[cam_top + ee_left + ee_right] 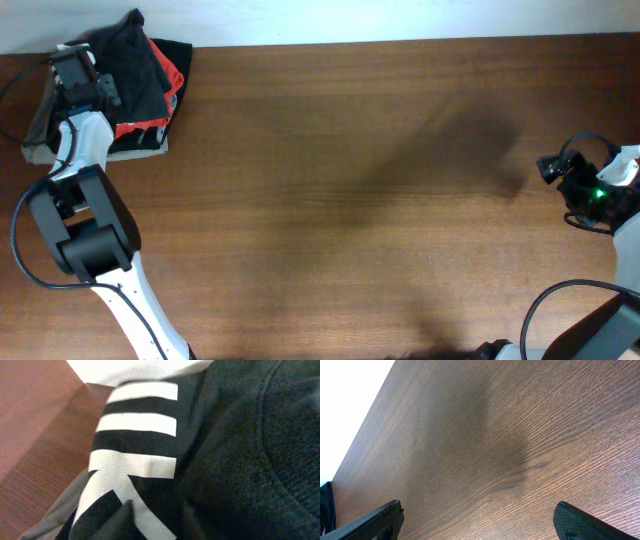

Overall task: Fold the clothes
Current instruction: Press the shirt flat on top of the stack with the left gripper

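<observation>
Left claw (155, 524) on black T-shirt (225, 460), open or closed unclear; right claw (477, 522) wide open. Lifting may drag red-trimmed garment (135, 128).

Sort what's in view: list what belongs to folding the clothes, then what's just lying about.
For the job:
- dark T-shirt with white block letters

Also for the job, in the same pile:
- garment with red-orange trim
- grey-khaki garment
</observation>
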`<state>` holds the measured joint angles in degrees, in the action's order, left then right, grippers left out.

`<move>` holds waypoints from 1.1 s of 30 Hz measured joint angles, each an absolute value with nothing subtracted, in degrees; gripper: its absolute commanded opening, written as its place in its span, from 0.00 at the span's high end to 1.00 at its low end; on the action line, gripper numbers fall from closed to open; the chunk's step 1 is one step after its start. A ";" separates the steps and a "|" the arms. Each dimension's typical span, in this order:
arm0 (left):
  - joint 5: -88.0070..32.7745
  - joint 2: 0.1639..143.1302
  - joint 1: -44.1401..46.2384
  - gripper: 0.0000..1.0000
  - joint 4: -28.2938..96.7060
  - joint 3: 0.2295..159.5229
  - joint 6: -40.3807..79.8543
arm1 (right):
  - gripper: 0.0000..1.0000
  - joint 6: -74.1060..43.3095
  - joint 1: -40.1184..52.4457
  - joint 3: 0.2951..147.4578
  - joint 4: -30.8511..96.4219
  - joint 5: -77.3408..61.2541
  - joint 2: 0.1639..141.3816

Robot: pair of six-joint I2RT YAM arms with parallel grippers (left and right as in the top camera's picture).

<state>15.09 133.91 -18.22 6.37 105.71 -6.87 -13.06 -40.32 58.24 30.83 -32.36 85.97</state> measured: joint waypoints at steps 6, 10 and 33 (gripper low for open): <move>15.00 123.63 -16.16 0.01 8.97 105.69 -7.03 | 0.01 -13.08 -40.32 58.24 30.85 -32.36 85.97; 14.74 112.46 -12.14 0.01 15.14 105.71 -7.05 | 0.01 -13.04 -40.32 58.24 30.81 -32.36 85.97; 13.91 84.86 25.45 0.01 46.35 106.02 -6.81 | 0.01 -13.06 -40.32 58.24 30.98 -32.36 86.08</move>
